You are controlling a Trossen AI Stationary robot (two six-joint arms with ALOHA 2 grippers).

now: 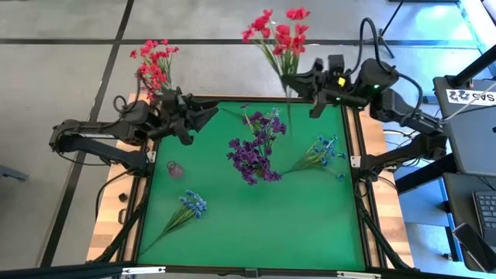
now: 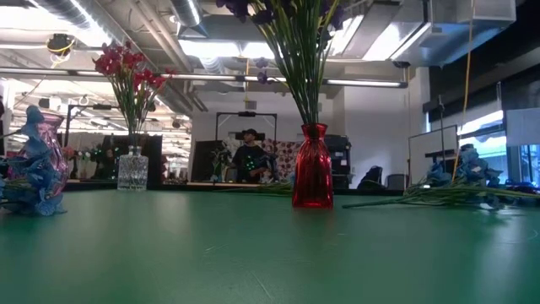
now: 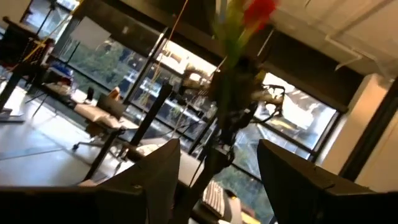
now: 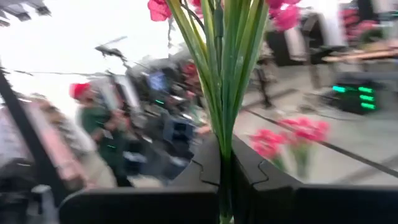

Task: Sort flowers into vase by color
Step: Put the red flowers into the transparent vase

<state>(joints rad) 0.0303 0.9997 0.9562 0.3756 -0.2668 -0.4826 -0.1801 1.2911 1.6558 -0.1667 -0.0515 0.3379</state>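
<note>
Above the desk's (image 1: 256,225) far right corner, right end effector (image 1: 298,84) clamped on a red flower bunch's (image 1: 277,35) stems, left end effector (image 1: 203,118) wide at far left, purple flowers (image 1: 256,147) in red vase (image 2: 312,179), blue sprigs (image 1: 322,155) lying flat.

Overhead, table-level, two blurry wrist views.

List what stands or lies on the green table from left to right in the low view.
Pink-purple glass vase with blue blossoms → clear cut-glass vase of red flowers → red glass vase of green-stemmed purple flowers → loose light-blue flower sprigs lying flat.
</note>
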